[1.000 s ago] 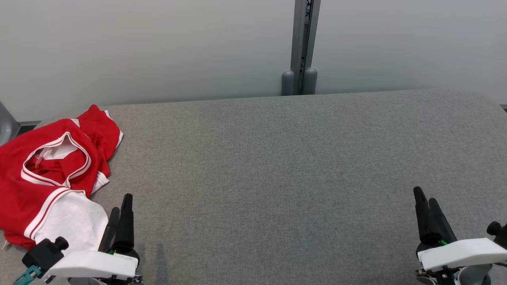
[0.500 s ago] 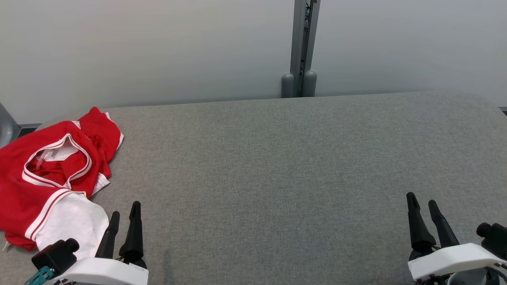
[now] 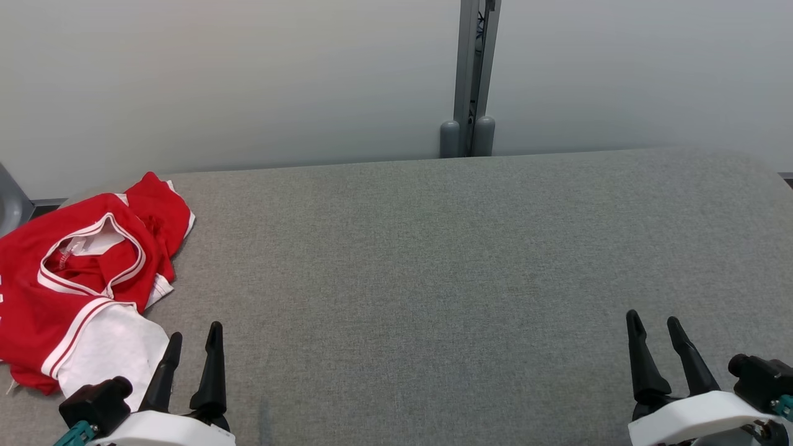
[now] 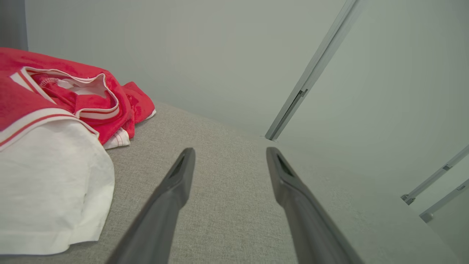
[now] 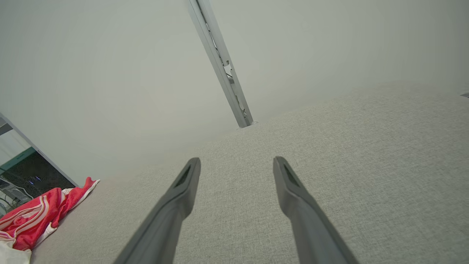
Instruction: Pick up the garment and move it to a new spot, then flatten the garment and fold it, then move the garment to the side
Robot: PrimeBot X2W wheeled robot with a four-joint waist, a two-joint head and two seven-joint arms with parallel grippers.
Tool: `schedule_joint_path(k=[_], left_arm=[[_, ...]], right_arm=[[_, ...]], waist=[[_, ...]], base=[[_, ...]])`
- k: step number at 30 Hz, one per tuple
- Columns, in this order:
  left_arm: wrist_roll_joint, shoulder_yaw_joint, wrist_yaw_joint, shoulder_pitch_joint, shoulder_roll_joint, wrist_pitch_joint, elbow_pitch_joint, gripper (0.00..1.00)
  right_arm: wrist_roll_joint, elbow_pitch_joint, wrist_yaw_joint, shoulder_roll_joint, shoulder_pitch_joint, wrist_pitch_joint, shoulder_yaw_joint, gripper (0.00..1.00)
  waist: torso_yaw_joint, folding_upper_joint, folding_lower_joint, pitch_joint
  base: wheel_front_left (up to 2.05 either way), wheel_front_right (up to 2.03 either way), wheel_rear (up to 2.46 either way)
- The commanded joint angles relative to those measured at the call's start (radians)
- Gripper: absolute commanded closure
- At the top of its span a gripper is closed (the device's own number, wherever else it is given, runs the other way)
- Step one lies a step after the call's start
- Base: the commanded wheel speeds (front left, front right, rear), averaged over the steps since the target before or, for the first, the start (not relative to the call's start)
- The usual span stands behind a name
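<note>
While the crumpled red and white jersey (image 3: 37, 297) lies untouched at the left end of the grey fabric-covered table (image 3: 433, 279), both wrists have turned and drawn back: left gripper (image 3: 195, 332) and right gripper (image 3: 652, 317) show empty, spread fingers, so the pickup seems not yet begun

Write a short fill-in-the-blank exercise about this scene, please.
1. The crumpled garment is red and ____.
2. It lies at the ____ end of the table, seen from the robot.
3. The left pincer and the right pincer are both ____ and hold nothing.
Missing words: white; left; open.
</note>
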Motion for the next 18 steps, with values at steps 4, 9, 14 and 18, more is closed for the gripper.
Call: schedule_joint_path(k=[4, 9, 14, 18], left_arm=[[0.073, -0.001, -0.004, 0.004, 0.01, -0.02, -0.011, 0.0], [0.117, -0.004, -0.003, 0.009, 0.007, -0.03, -0.014, 0.0], [0.168, -0.005, -0.003, 0.008, 0.006, -0.042, -0.01, 0.0], [0.208, -0.003, 0.001, 0.005, 0.007, -0.051, -0.009, 0.0]], right_arm=[[-0.07, -0.012, 0.004, -0.011, 0.001, -0.022, 0.005, 0.0], [-0.113, -0.014, 0.004, -0.011, 0.003, -0.032, 0.003, 0.0], [-0.159, -0.015, 0.004, -0.011, 0.004, -0.044, -0.005, 0.0], [-0.194, -0.01, 0.004, -0.01, 0.004, -0.054, -0.012, 0.0]], waist=[[0.0, -0.0001, 0.0, -0.003], [-0.001, -0.0001, 0.0, -0.002], [-0.002, -0.0001, 0.0, 0.0], [-0.004, -0.0001, 0.0, 0.003]], base=[[0.0, 0.0, 0.0], [0.0, 0.0, 0.0], [0.0, 0.0, 0.0], [0.0, 0.0, 0.0]])
